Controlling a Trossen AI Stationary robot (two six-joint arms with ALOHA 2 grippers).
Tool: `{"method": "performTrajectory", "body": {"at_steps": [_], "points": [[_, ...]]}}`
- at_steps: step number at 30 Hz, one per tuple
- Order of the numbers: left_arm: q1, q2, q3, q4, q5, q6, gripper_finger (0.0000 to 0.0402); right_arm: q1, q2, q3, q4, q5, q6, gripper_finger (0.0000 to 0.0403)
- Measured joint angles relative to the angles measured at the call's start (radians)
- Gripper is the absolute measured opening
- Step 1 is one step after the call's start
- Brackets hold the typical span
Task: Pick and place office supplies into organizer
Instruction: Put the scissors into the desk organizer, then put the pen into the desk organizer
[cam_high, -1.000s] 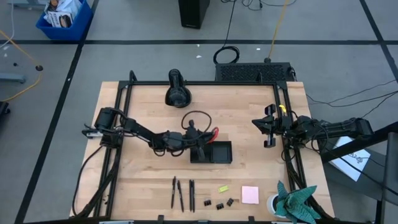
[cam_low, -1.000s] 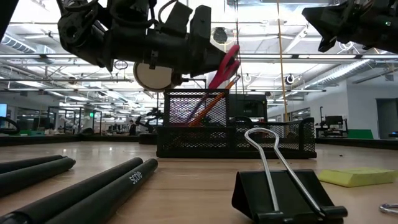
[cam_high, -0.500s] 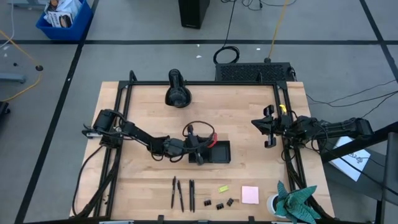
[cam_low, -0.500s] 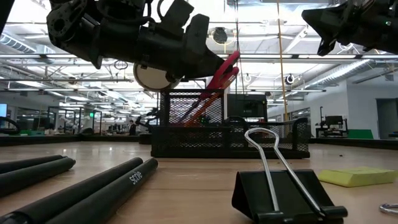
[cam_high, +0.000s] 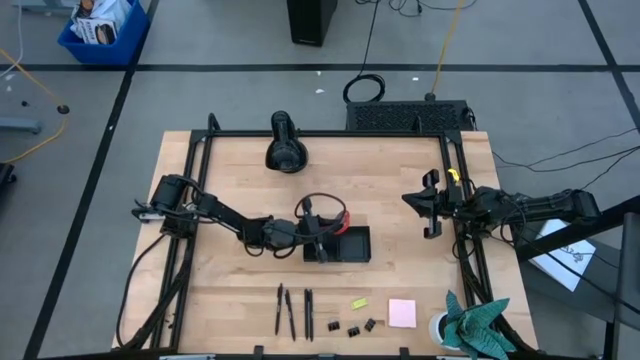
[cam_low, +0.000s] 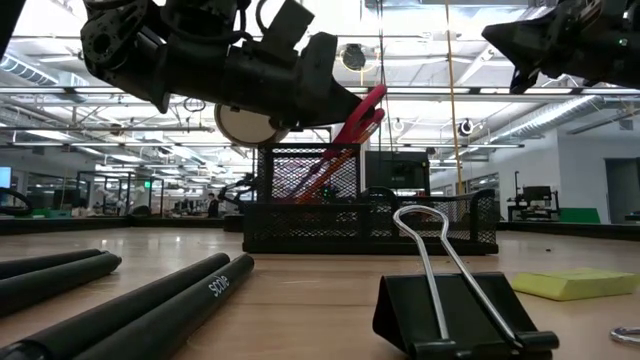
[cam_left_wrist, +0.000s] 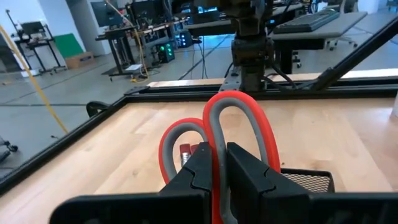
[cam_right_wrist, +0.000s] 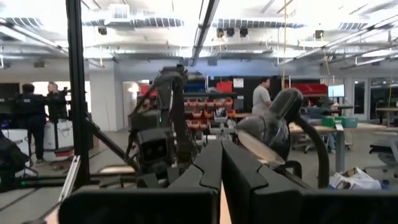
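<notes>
While the left gripper (cam_left_wrist: 217, 171) is clamping the scissors (cam_left_wrist: 239, 134) at the handle loops, their blades are sitting in the organizer (cam_high: 350, 245). Rigid but top-heavy, they are probably ready to be let go there. The right gripper (cam_right_wrist: 221, 168) is waiting closed at the right edge.

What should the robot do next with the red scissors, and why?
Probably open the left gripper and let go. It is shut on the scissors, whose blades already reach down into the organizer's tall mesh cup, beside the orange pencils. The right gripper waits at the table's right side.
</notes>
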Motion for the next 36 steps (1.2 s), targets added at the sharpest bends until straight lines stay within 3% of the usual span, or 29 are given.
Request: {"method": "performTrajectory", "body": {"at_steps": [9,18,28,33,36], "points": [[0.005,0.000,0.000,-0.003,-0.001,-0.025,0.0028,0.000,0.001,0.000,-0.015,0.000,-0.014,0.0000],[0.011,0.000,0.000,0.060,-0.006,-0.064,0.0075,0.000,0.001,0.000,-0.023,0.000,-0.010,0.0000],[-0.002,0.000,0.000,0.093,-0.021,-0.086,0.0006,0.000,0.000,0.000,-0.030,-0.002,0.070,0.0000],[-0.029,-0.003,0.000,0.127,-0.052,0.014,0.0016,0.000,0.000,0.000,-0.026,-0.002,0.041,0.0000],[-0.064,-0.054,0.002,0.021,-0.063,0.062,0.0020,0.000,0.000,0.000,-0.022,0.013,-0.014,0.0001]]}}
